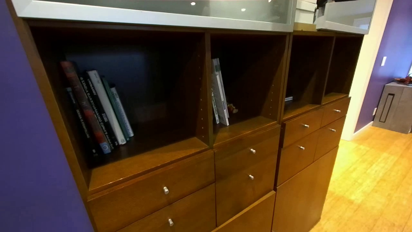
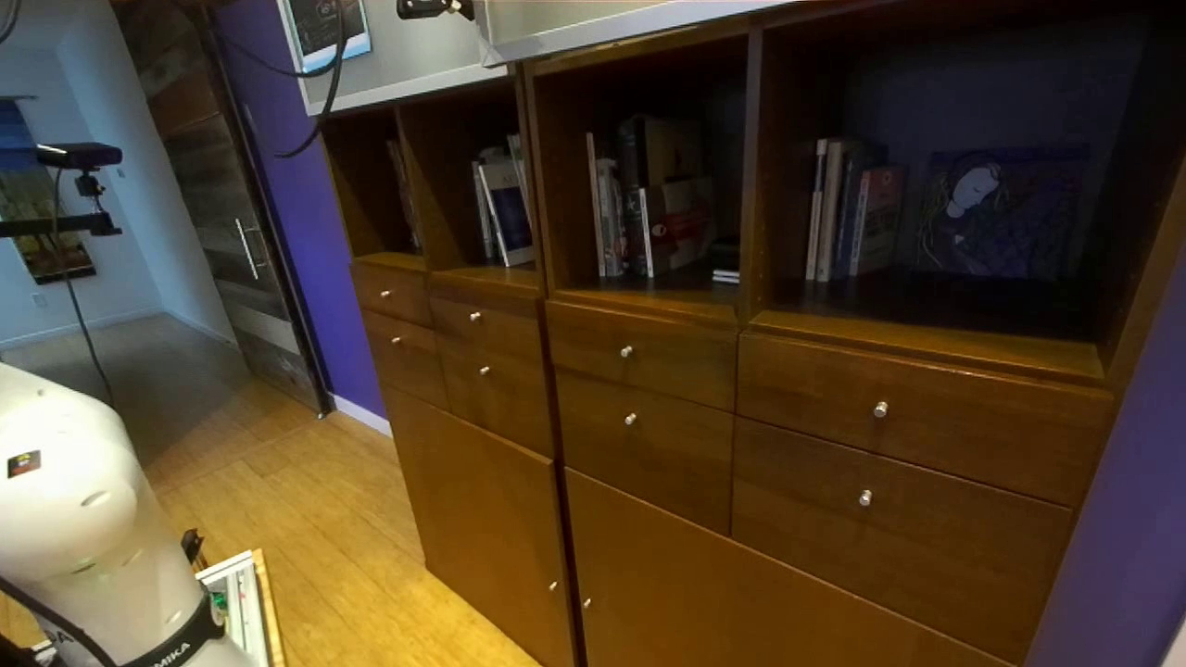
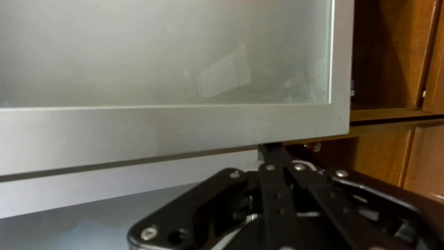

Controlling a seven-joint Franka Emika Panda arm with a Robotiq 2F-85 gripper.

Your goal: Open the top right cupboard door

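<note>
in an exterior view a purple wall (image 1: 38, 135) fills the left side. next to it a brown wooden shelf unit (image 1: 145, 163) begins: leaning books (image 1: 96, 109) stand in its left compartment, and a few thinner books (image 1: 221, 96) lean in the next. above both runs a wide frosted panel (image 1: 154, 7) in a silver frame (image 1: 154, 18); below are wooden drawer fronts (image 1: 138, 193) with small metal knobs (image 1: 166, 190). further right, white boxes (image 1: 304, 16) show through the upper opening, and just right of these is the top right cupboard door (image 1: 344, 16) (the narrower frosted panel), partly open, swung out from the unit. past it come a pale wood floor (image 1: 379, 167) and a grey cabinet (image 1: 400, 109).

in the wrist view the door takes up the upper left, with the pale edge of a neighbouring panel (image 3: 86, 222) running below it. the black gripper (image 3: 274, 152) reaches up right of centre, its fingers drawn together, with nothing visible in their grasp; the tips pass out of sight behind the door's frame near a corner (i cannot tell whether they touch it). at the far right are brown compartments (image 3: 385, 62).
</note>
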